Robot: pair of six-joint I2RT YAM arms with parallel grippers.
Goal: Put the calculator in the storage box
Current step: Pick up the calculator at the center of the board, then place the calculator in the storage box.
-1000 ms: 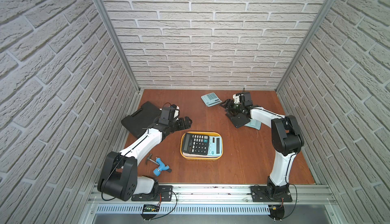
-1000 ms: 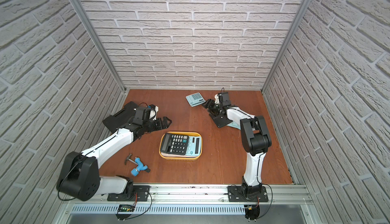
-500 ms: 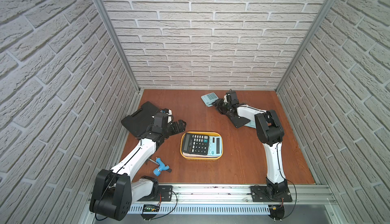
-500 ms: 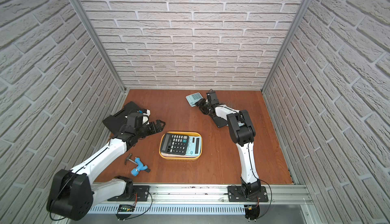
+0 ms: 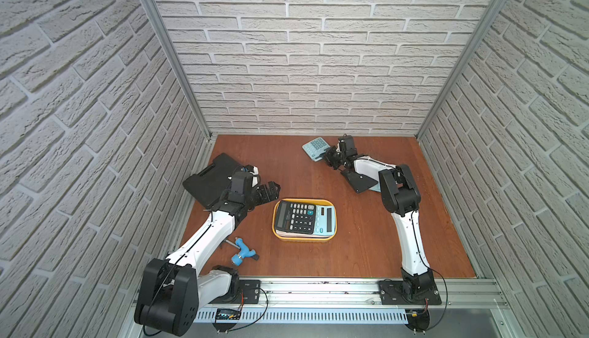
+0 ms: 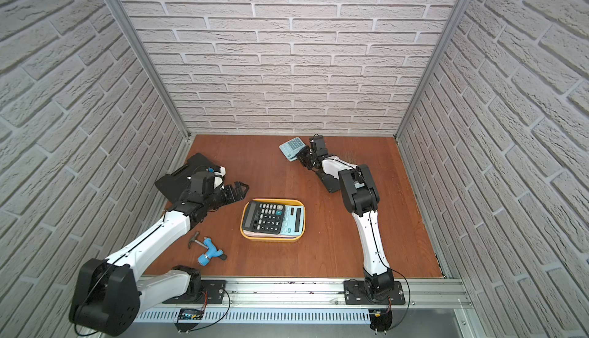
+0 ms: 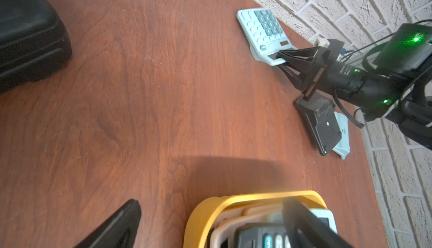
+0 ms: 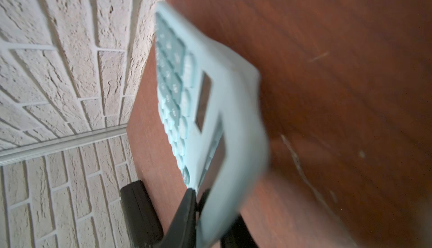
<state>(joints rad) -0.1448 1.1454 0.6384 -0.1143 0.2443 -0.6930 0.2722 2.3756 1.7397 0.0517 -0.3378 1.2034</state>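
- Calculator [image 5: 315,148] [image 6: 291,148] [image 7: 264,33] [image 8: 205,123], pale blue plastic with teal and pale keys, sits at the back of the reddish wood-grain table [image 5: 366,244], close to the white brick wall [image 5: 318,65] and well apart from the storage box [image 5: 318,200] [image 6: 271,200] [image 7: 205,211]. Its place is much as it was a second ago.
- Black case [image 5: 210,178] [image 6: 181,177] [image 7: 23,36], flat pebbled plastic with a handle slot, lies at the table's left side, partly hidden by the left arm [image 5: 207,237].
- The storage box, a shallow glossy yellow tray with rounded corners, stands mid-table, its load unchanged.
- A black calculator [image 5: 294,217] [image 6: 263,217] lies on top inside it, over a blue calculator [image 5: 325,221] and something white. Its key lettering is too blurred to read in the left wrist view.
- A black flat device [image 5: 360,182] [image 7: 320,123] lies underside up beneath the right arm [image 5: 411,240], with a pale blue piece [image 7: 342,132] poking out under it.
- A small hammer [image 5: 242,252] [image 6: 208,252] with a blue handle lies near the left arm's base.
- Left gripper [image 5: 271,189] [image 6: 240,189] hovers just beside the box's rear left corner, jaws spread wide, holding nothing.
- Right gripper [image 5: 328,156] [image 6: 302,156] [image 7: 280,59] was over the black device a second ago with its jaws apart. It is now clamped on the calculator's display end; whether that end is off the table I cannot tell.
- A round badge [image 7: 263,47] on the calculator is too small to read.
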